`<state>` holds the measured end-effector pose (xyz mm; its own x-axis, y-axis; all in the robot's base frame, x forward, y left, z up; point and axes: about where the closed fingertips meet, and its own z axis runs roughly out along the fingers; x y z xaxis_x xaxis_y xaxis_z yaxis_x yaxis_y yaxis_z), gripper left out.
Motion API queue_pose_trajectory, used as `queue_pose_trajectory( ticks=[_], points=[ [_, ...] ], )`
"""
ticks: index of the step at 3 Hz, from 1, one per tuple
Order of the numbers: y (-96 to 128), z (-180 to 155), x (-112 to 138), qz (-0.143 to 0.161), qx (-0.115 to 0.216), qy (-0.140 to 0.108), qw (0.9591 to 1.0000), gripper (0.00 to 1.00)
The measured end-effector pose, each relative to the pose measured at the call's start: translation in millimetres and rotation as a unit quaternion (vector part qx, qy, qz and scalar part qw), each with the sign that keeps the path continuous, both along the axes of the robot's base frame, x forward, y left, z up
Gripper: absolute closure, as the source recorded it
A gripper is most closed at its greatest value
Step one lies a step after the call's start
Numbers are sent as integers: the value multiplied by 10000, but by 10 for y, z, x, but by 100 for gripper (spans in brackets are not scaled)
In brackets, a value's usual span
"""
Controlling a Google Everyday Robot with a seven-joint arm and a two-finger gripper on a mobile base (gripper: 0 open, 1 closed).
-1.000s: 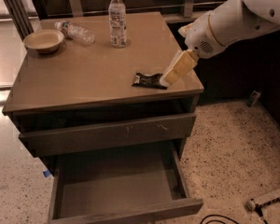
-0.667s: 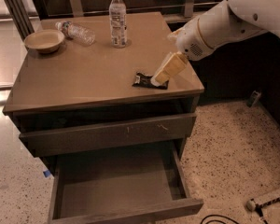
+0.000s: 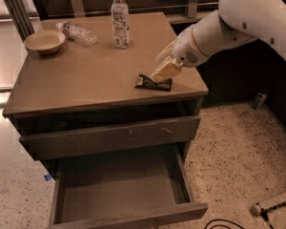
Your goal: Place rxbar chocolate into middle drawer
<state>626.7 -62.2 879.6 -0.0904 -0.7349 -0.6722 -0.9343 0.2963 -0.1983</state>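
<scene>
The rxbar chocolate [image 3: 153, 83], a flat black wrapper with pale print, lies on the cabinet top [image 3: 86, 80] near its front right corner. My gripper [image 3: 165, 71] points down and to the left on the white arm, with its pale tip at the middle of the bar's back edge; contact is unclear. The middle drawer [image 3: 119, 187] is pulled wide open below, a deep grey-brown box with a bare flat floor.
An upright water bottle [image 3: 119, 19] stands at the back of the top, a second bottle [image 3: 78, 32] lies on its side, and a tan bowl [image 3: 44, 41] sits at the back left. The scratched drawer [image 3: 109, 136] above is slightly out. A cable lies on the speckled floor.
My arm has swung left and down a little, bringing the gripper from beside the bar's right end to right over it. The bar has not moved.
</scene>
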Motion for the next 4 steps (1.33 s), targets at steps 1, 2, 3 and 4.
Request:
queue_pose_trajectory(
  ticks=[1, 2, 3, 4],
  points=[
    [1, -117, 41, 1, -54, 43, 10000, 43],
    [-11, -237, 98, -15, -103, 107, 9999, 31],
    [-36, -344, 163, -60, -162, 177, 9997, 34],
    [-81, -444, 208, -128, -221, 259, 9993, 39]
  ],
)
